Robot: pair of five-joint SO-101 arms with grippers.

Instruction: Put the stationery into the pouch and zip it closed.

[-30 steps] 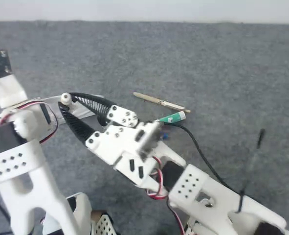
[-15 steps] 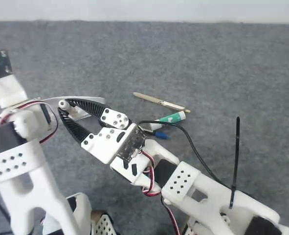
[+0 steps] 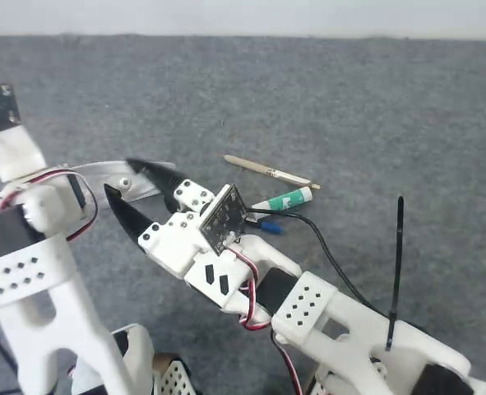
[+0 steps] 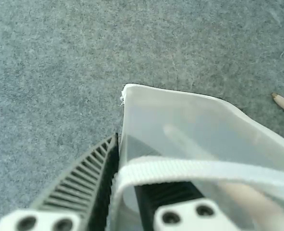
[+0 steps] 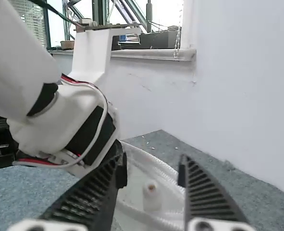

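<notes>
High view: my right gripper (image 3: 121, 178) is spread wide at the pouch (image 3: 94, 171) end. Pencil (image 3: 267, 171), green pen (image 3: 285, 199) and a blue item (image 3: 272, 226) lie outside the pouch on the carpet (image 3: 349, 107).
Left wrist view: my left gripper (image 4: 127, 163) is pinched on the pouch wall.
Right wrist view: fingers wide, with the end of a white stick-like item between them.

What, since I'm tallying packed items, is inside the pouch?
Through the cloudy pouch, one pale stick-like shape shows faintly. Its identity and anything deeper are hidden.
</notes>
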